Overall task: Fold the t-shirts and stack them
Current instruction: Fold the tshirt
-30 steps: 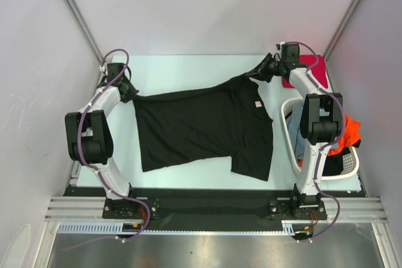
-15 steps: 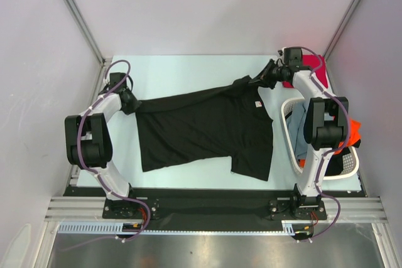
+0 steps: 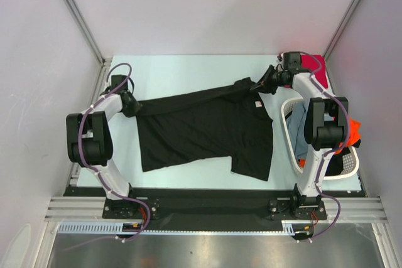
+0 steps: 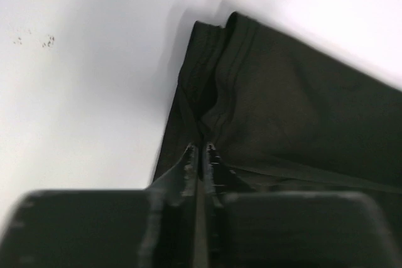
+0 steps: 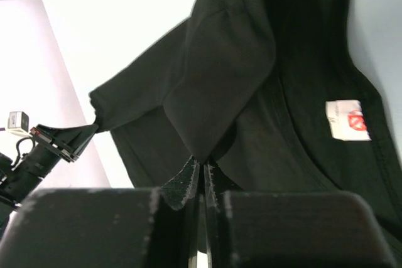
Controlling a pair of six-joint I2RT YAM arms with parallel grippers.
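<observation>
A large black t-shirt (image 3: 207,133) lies spread on the pale table, its far edge pulled taut between both arms. My left gripper (image 3: 132,106) is shut on the shirt's far-left corner; in the left wrist view its jaws (image 4: 199,152) pinch a bunched black fold (image 4: 251,92). My right gripper (image 3: 262,85) is shut on the far-right shoulder cloth, near the white neck label (image 3: 257,105). In the right wrist view the jaws (image 5: 202,166) clamp a hanging black fold (image 5: 220,86), with the label (image 5: 347,119) to the right. A red t-shirt (image 3: 315,67) lies behind the right arm.
A white perforated basket (image 3: 290,120) stands at the right edge, holding an orange t-shirt (image 3: 353,131) and a grey-blue one (image 3: 300,131). Grey walls close in the table on three sides. The left arm (image 5: 38,149) shows at the left of the right wrist view.
Both grippers have shifted toward the near side, carrying the shirt's far edge with them. Both keep their grip on the cloth.
</observation>
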